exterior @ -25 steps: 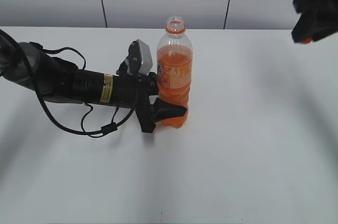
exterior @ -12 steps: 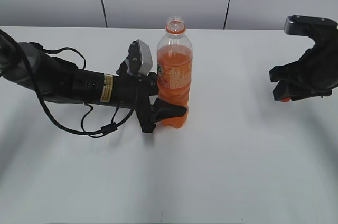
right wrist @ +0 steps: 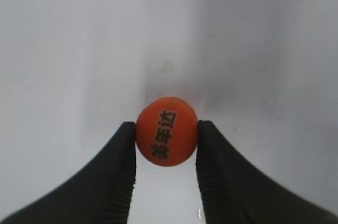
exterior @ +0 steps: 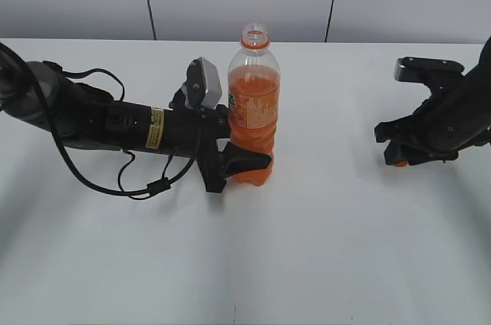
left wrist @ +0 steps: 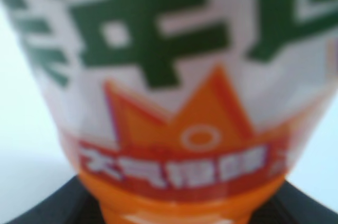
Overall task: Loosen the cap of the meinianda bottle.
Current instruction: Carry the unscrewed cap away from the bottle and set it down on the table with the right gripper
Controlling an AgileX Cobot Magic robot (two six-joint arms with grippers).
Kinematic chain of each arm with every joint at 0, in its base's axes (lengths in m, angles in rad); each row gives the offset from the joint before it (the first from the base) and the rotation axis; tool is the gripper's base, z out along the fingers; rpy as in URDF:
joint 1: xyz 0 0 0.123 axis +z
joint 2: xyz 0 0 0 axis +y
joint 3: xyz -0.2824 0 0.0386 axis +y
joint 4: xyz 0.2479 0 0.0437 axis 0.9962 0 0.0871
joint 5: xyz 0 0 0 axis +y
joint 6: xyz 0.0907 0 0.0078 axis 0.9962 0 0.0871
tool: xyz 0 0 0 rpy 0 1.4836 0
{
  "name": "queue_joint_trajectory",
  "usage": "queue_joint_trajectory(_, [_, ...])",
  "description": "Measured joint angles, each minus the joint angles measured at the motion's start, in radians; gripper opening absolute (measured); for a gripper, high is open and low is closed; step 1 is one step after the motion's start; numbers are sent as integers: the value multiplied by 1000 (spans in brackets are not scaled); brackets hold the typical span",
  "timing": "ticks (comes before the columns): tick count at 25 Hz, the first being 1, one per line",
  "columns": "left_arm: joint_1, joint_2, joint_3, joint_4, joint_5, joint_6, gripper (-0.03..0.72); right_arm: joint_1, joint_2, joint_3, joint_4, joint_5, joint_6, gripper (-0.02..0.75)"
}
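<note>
Ribbed black fingers (right wrist: 124, 182) pinch the round orange cap (right wrist: 167, 138); others clamp the wavy bottle (exterior: 253, 106).

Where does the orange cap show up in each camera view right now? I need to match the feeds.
Exterior view: the cap is a small orange sliver at the right gripper, right of centre, low over the table.
Left wrist view: not in it; only the meinianda bottle label fills the picture.
Right wrist view: the cap sits centre, pinched between the black jaws.
Shared landmark: the white table.
</note>
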State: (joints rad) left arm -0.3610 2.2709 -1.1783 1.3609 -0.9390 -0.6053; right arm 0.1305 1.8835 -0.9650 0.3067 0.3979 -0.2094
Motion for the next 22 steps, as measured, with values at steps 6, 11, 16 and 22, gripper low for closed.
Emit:
queue_joint_trajectory(6, [0,0,0,0,0,0,401,0,28,0,1,-13,0,267])
queue_joint_trajectory(11, [0,0,0,-1,0,0,401,0,57,0,17,-18,0,267])
queue_joint_trajectory(16, [0,0,0,-1,0,0,401,0,77,0,42,-27,0,267])
queue_joint_trajectory(22, [0,0,0,-1,0,0,401,0,78,0,45,-26,-12,317])
